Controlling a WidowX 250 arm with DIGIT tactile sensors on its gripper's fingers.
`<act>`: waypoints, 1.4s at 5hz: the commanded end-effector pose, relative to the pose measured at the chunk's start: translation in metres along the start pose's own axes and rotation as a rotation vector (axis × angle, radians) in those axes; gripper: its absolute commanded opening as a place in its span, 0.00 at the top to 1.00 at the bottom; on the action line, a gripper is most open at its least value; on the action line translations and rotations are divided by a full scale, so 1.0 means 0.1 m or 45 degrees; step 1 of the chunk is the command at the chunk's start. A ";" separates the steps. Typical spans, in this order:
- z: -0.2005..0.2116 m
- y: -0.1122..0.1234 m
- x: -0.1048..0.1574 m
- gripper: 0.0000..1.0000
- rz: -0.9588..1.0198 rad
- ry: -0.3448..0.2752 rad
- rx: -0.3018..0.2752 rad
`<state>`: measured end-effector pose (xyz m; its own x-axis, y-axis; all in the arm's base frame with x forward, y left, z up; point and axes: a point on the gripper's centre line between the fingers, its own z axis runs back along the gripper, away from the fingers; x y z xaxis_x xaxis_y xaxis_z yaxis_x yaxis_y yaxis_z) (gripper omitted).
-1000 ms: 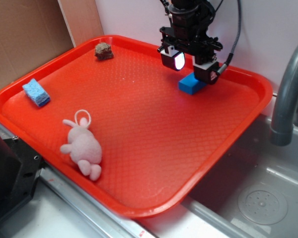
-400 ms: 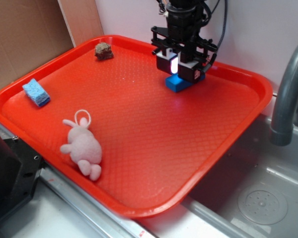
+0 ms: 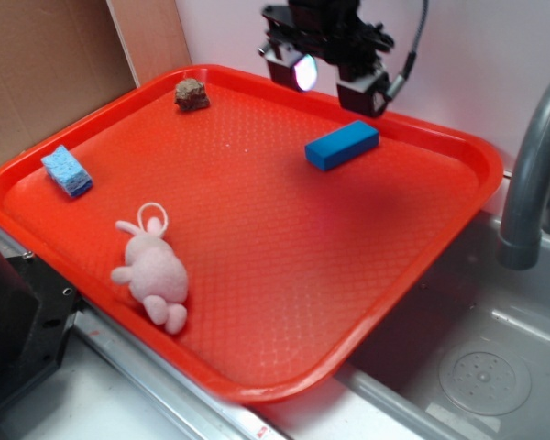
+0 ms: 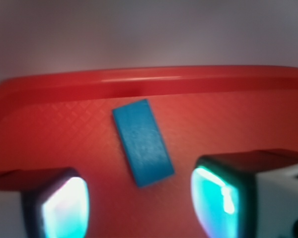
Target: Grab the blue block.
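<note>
The gripper (image 3: 328, 81) is hovering with its jaws spread and empty, above the red tray's (image 3: 458, 147) far rim. The blue block (image 3: 342, 145) is lying flat on the tray at about one o'clock, apart from the fingers.

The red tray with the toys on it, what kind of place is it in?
Probably a play kitchen counter: the red plastic tray sits beside a grey metal sink with a grey curved faucet.

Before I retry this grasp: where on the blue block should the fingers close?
Come straight down and close across the narrow width of the blue block, at mid-length. It lies flat on the red tray with its long sides free, angled to the rim. The gripper hangs open above; turn it square to those sides.
</note>
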<state>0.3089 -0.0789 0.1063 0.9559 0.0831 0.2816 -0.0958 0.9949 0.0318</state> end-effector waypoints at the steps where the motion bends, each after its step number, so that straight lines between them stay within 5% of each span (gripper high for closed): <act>1: 0.23 0.04 0.13 0.00 0.008 -0.085 -0.030; 2: 0.23 0.04 0.13 0.00 0.008 -0.085 -0.030; 4: -0.40 0.02 0.08 0.00 -0.135 0.057 -0.132; 7: -1.04 -0.05 0.09 0.00 -0.233 0.233 -0.048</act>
<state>0.3464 -0.0840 0.0124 0.9907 -0.0684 0.1173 0.0670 0.9976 0.0159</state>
